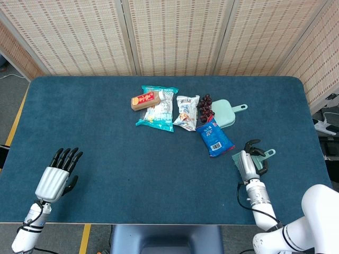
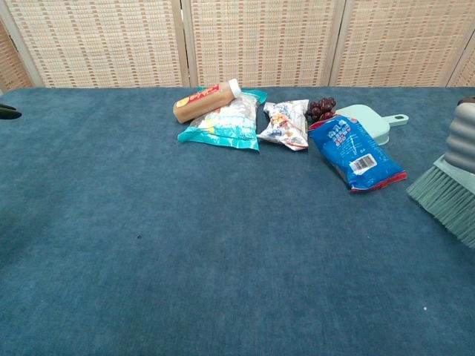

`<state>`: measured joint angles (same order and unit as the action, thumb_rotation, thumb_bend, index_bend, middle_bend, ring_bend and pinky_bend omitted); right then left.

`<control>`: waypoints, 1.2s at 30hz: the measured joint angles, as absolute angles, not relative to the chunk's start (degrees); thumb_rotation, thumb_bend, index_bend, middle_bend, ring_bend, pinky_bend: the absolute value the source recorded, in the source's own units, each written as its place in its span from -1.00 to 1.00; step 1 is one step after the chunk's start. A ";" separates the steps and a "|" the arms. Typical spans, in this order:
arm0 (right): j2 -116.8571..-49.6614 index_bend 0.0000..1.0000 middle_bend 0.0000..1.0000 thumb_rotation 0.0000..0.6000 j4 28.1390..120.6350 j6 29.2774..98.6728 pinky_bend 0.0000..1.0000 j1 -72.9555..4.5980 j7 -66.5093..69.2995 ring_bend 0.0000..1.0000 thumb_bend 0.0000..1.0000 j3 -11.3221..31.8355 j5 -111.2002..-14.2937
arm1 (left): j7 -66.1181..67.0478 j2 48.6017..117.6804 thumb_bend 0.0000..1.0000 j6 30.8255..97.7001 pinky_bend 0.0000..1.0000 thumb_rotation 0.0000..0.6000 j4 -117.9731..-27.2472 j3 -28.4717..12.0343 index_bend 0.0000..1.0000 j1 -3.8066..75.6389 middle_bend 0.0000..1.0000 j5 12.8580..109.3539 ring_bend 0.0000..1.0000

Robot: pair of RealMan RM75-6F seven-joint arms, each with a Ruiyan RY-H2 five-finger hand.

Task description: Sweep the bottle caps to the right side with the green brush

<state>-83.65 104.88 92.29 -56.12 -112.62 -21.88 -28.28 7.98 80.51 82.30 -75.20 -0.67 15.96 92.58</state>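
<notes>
My right hand (image 1: 248, 165) grips the green brush (image 1: 261, 158) at the right of the table, in front of the blue snack pack (image 1: 214, 139). In the chest view the brush's bristles (image 2: 445, 199) touch the cloth at the right edge, under my right hand (image 2: 463, 137). No bottle caps show in either view; the hand and brush cover where they lay. My left hand (image 1: 57, 175) rests open at the front left corner, fingers spread.
At the back centre lie a brown bottle (image 1: 145, 100), a teal snack bag (image 1: 157, 109), a white snack bag (image 1: 186, 112), dark grapes (image 1: 205, 107) and a green dustpan (image 1: 226, 112). The table's right edge (image 1: 317, 143) is close to the brush.
</notes>
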 measured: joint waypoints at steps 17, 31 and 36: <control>-82.16 0.92 0.79 1.00 97.94 91.17 -0.36 -50.95 -111.60 0.24 -0.01 -22.96 -29.19 | 7.98 80.51 -0.10 82.30 -0.97 1.00 -75.20 -0.67 -1.00 15.96 -1.00 92.58 -1.00; -70.73 0.94 0.79 1.00 107.27 89.32 -0.37 -43.50 -72.27 0.24 -0.01 -20.19 -46.48 | 7.98 80.51 -0.10 82.30 -0.97 1.00 -75.20 -0.67 -1.00 15.96 -1.00 92.58 -1.00; -70.87 0.89 0.79 1.00 105.88 89.67 -0.37 -35.78 -55.94 0.24 -0.01 -20.37 -60.38 | 7.98 80.51 -0.10 82.30 -0.97 1.00 -75.20 -0.67 -1.00 15.96 -1.00 92.58 -1.00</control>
<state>-70.87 105.88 89.67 -35.78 -55.94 -20.37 -60.38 7.98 80.51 82.30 -75.20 -0.67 15.96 92.58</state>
